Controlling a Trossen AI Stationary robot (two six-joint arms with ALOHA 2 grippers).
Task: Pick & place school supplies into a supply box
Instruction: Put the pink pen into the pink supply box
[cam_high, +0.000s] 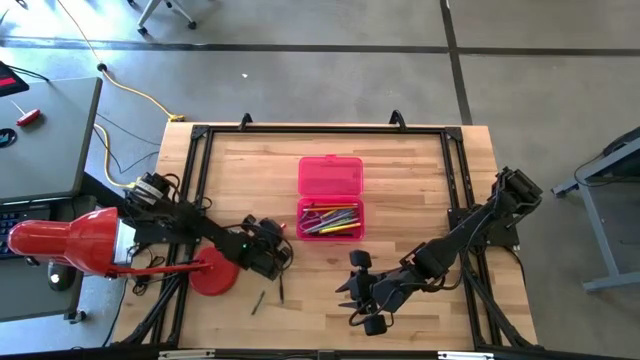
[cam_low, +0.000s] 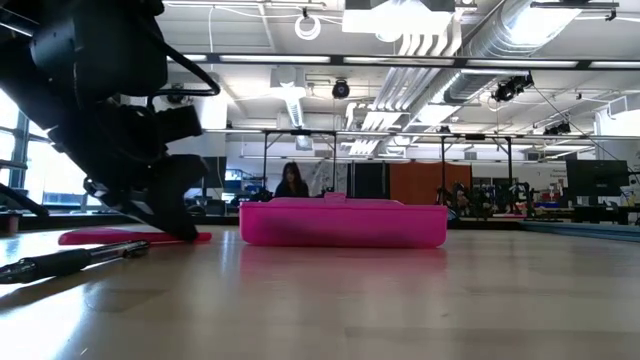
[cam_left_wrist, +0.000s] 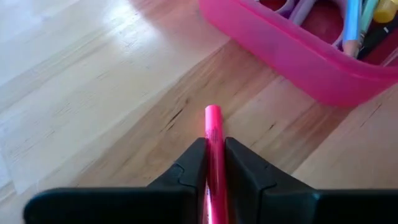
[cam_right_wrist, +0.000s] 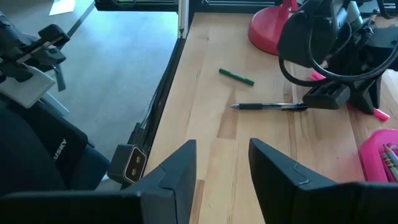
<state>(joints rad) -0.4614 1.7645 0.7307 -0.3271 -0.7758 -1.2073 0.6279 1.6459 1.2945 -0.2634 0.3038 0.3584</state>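
**Inspector A:** Starting with the container: the supply box (cam_high: 330, 197) sits near the centre of the table (cam_high: 400, 180), its hinged lid laid flat open toward twelve o'clock. The lower tray holds a loose bundle of pens and pencils (cam_high: 331, 219), with yellow, orange, red and grey among them; I cannot count them.

**Inspector B:** Material?

**Inspector A:** Bright pink translucent plastic, rectangular with rounded corners and smooth walls. The table is pale butcher-block wood with visible grain, inside a black metal frame.

**Inspector B:** Left gripper?

**Inspector A:** The left gripper (cam_high: 278, 250) is low over the table at about eight o'clock from the box and near it. Its fingers (cam_left_wrist: 249, 177) stand narrow on either side of a slim pink pen (cam_left_wrist: 214, 155), which points toward the box wall. The pads lie close against the pen; whether they press on it I cannot tell.

**Inspector B:** Anything loose?

**Inspector A:** A black pen (cam_right_wrist: 268, 106) and a short green pencil (cam_right_wrist: 236, 76) lie on the wood at six o'clock from the left gripper. A red round disc (cam_high: 215, 274) lies at its eight o'clock.

**Inspector B:** Right gripper?

**Inspector A:** The right gripper (cam_right_wrist: 222, 165) waits at six o'clock from the box, jaws wide, holding nothing.
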